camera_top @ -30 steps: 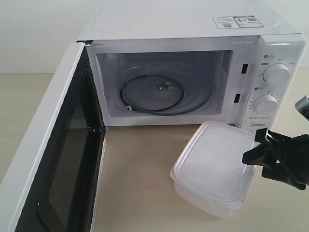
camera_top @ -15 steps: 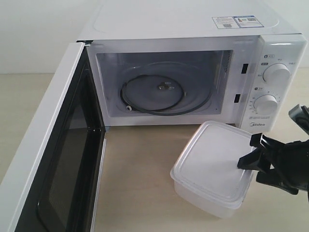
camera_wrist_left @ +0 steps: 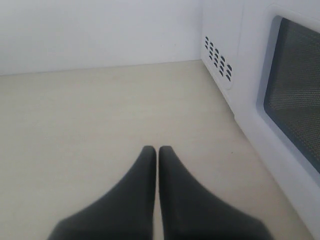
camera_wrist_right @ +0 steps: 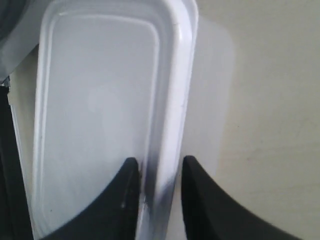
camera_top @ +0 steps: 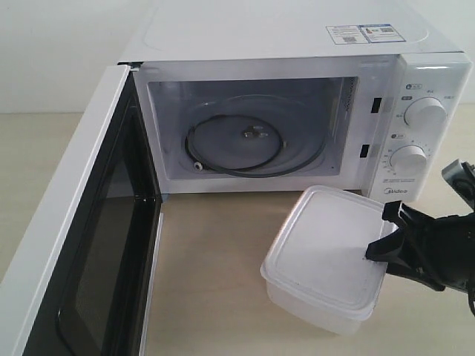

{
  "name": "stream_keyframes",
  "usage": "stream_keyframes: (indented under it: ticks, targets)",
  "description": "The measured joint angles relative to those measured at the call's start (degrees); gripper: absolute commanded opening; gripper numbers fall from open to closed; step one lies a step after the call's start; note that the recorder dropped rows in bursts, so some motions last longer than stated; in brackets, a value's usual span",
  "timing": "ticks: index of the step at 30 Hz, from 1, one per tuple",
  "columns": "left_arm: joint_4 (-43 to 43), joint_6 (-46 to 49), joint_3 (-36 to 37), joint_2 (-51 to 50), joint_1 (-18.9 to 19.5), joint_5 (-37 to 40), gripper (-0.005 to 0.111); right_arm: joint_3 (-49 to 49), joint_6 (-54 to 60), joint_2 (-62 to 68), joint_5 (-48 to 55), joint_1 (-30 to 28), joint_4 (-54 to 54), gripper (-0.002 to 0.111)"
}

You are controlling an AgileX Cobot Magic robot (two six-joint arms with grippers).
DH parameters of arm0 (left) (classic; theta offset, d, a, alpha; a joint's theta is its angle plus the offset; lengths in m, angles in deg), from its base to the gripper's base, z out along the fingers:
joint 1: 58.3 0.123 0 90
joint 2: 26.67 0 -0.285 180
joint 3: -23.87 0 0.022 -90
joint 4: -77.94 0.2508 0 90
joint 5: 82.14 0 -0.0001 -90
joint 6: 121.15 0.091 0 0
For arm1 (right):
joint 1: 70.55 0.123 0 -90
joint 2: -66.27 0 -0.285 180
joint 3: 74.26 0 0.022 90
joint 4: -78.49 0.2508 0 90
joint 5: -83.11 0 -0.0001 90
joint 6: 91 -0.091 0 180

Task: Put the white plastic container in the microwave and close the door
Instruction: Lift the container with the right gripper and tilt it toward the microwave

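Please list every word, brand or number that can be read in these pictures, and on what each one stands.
"Midea": on the microwave front, below the lower dial.
The sticker on its top: print too small to read.
Marks around the upper dial and lower dial: too small to read.

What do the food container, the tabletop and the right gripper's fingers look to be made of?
The white plastic container: translucent, glossy plastic; light shows through its walls. The tabletop: pale wood-look surface, matte, faint grain; possibly laminate. The right gripper's fingers: black, smooth, dull sheen; probably plastic or rubber.
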Motion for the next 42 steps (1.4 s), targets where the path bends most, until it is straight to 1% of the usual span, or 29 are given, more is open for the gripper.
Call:
stream_keyframes:
  ticks: [2, 3, 17, 24, 30, 35, 42]
  targets:
    - [0.0, 0.0, 0.0, 0.0, 0.0, 0.0, 0.004, 0.2, 0.5, 0.0, 0.6, 0.0, 0.3, 0.002]
    - [0.0, 0.0, 0.0, 0.0, 0.0, 0.0, 0.004, 0.2, 0.9, 0.0, 0.7, 0.0, 0.5, 0.000]
    - [0.0, 0.0, 0.0, 0.0, 0.0, 0.0, 0.004, 0.3, 2.3, -0.2, 1.6, 0.0, 0.6, 0.000]
    - [0.0, 0.0, 0.0, 0.0, 0.0, 0.0, 0.004, -0.5, 2.1, -5.3, 0.3, 1.1, -1.1, 0.000]
    - [0.0, 0.0, 0.0, 0.0, 0.0, 0.0, 0.004, -0.9, -0.3, -8.8, -0.7, 6.7, -1.3, 0.000]
    - [0.0, 0.0, 0.0, 0.0, 0.0, 0.0, 0.004, -0.9, -4.1, -12.8, -5.0, 12.9, -1.3, 0.000]
    - [0.0, 0.0, 0.0, 0.0, 0.0, 0.0, 0.004, -1.4, -10.6, -21.1, -7.3, 16.9, -1.6, 0.000]
